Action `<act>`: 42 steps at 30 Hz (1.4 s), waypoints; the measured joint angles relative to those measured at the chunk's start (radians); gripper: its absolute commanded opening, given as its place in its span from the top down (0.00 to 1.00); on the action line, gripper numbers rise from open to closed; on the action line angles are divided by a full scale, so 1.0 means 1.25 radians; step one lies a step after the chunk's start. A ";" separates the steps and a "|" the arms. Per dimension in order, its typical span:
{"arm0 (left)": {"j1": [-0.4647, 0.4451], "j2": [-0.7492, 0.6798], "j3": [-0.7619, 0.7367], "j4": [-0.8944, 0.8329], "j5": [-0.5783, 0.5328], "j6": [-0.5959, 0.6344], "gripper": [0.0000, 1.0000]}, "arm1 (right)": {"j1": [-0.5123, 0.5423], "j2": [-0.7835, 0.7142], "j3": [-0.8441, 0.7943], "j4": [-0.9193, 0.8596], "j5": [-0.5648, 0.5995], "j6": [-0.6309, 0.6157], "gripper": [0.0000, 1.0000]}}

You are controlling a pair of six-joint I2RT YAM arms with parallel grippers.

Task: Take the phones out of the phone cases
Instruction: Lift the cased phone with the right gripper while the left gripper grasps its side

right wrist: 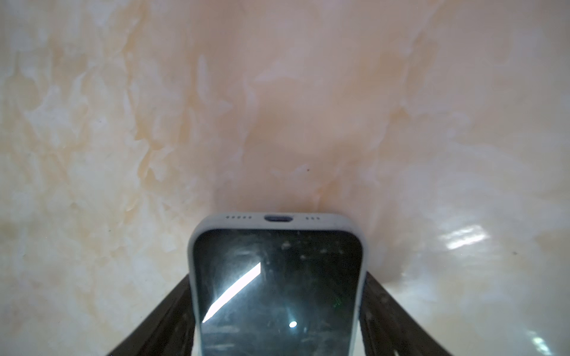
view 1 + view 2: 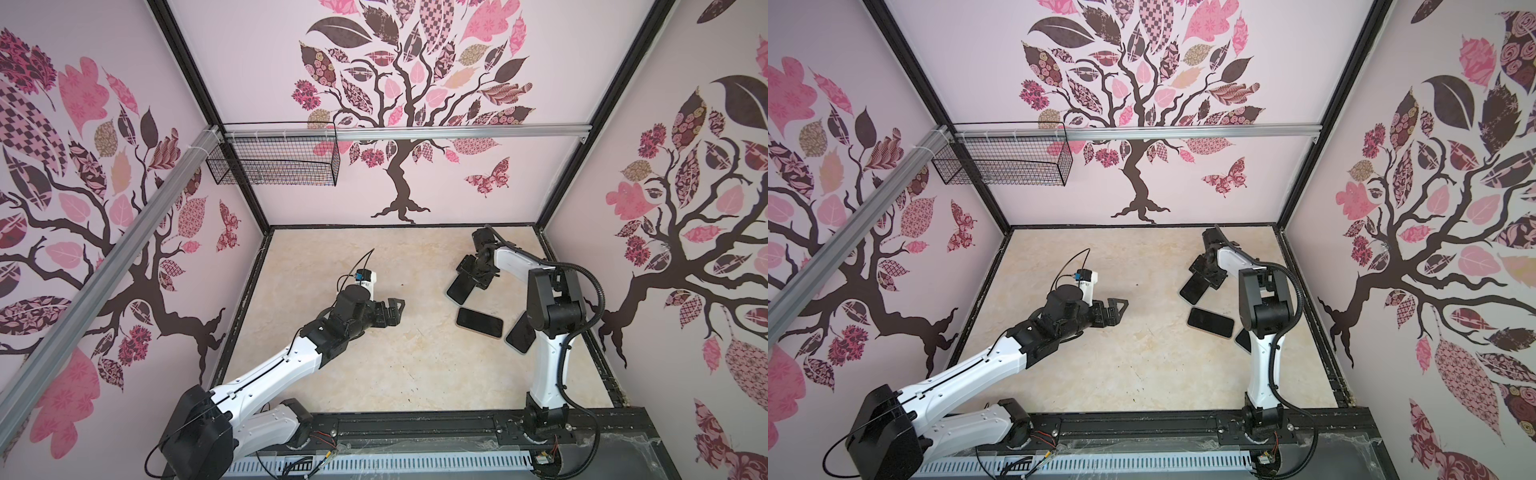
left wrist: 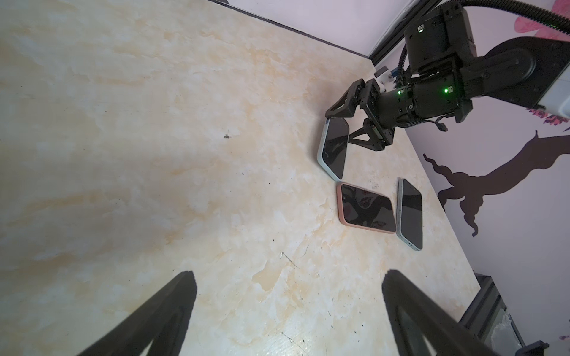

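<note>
A phone (image 1: 277,292) with a dark screen sits in a pale blue-grey phone case (image 1: 277,222), its charging-port end turned towards the right wrist camera. My right gripper (image 1: 277,279) is shut on it, a finger pressed against each long side of the case. In both top views the phone (image 2: 457,291) (image 2: 1192,291) hangs tilted at the back right under the right gripper (image 2: 471,277) (image 2: 1206,274). The left wrist view shows the same phone (image 3: 334,148) slanted, its low end near the table. My left gripper (image 3: 288,274) (image 2: 395,309) is open, empty, mid-table.
Two more phones lie flat on the marble-patterned table (image 2: 374,365) by the right arm: one in a pink case (image 2: 479,322) (image 3: 367,209), one in a blue-grey case (image 2: 519,334) (image 3: 410,212), partly behind the arm. A wire basket (image 2: 274,162) hangs on the back wall.
</note>
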 measured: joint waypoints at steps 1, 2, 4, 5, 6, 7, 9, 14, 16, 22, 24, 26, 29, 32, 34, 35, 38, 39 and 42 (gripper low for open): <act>0.000 0.000 0.000 -0.001 0.000 0.000 0.02 | 0.000 -0.007 -0.013 0.015 -0.017 0.003 0.51; 0.000 0.000 0.000 -0.001 0.001 0.000 0.02 | 0.001 -0.013 -0.024 0.027 -0.033 0.005 0.51; 0.000 0.004 0.000 0.001 0.003 0.000 0.02 | 0.005 -0.025 -0.046 0.049 -0.057 0.009 0.51; 0.000 0.009 0.000 0.003 0.006 0.000 0.02 | 0.008 -0.030 -0.056 0.056 -0.066 0.010 0.52; 0.000 0.013 0.000 0.004 0.009 0.000 0.02 | 0.013 -0.036 -0.065 0.061 -0.073 0.012 0.52; 0.000 0.022 0.000 0.008 0.016 -0.001 0.03 | 0.019 -0.042 -0.074 0.066 -0.079 0.013 0.52; 0.000 0.042 0.000 0.015 0.027 -0.002 0.04 | 0.034 -0.054 -0.093 0.074 -0.088 0.016 0.52; 0.000 0.104 0.000 0.045 0.071 -0.005 0.08 | 0.091 -0.101 -0.156 0.083 -0.092 0.017 0.53; 0.000 0.126 0.000 0.063 0.093 -0.006 0.09 | 0.117 -0.125 -0.179 0.089 -0.092 0.017 0.53; 0.000 0.175 -0.003 0.125 0.175 -0.013 0.14 | 0.185 -0.198 -0.225 0.107 -0.105 0.023 0.54; 0.000 0.191 -0.003 0.154 0.201 -0.019 0.16 | 0.201 -0.223 -0.242 0.121 -0.118 0.031 0.54; 0.000 0.208 -0.004 0.178 0.227 -0.026 0.20 | 0.209 -0.246 -0.256 0.131 -0.132 0.045 0.55; -0.001 0.238 -0.004 0.217 0.262 -0.034 0.26 | 0.212 -0.272 -0.271 0.143 -0.145 0.063 0.56; -0.006 0.266 -0.004 0.242 0.283 -0.041 0.33 | 0.212 -0.295 -0.282 0.154 -0.151 0.076 0.56; -0.012 0.282 -0.004 0.253 0.294 -0.046 0.41 | 0.212 -0.305 -0.285 0.156 -0.154 0.082 0.56; -0.015 0.290 -0.004 0.259 0.300 -0.049 0.44 | 0.212 -0.309 -0.285 0.157 -0.157 0.084 0.56; -0.021 0.313 -0.004 0.279 0.313 -0.056 0.51 | 0.214 -0.316 -0.288 0.166 -0.167 0.090 0.56; -0.022 0.318 -0.004 0.285 0.316 -0.060 0.53 | 0.215 -0.318 -0.291 0.170 -0.168 0.091 0.56; -0.024 0.326 -0.004 0.296 0.322 -0.067 0.59 | 0.218 -0.328 -0.303 0.172 -0.172 0.092 0.57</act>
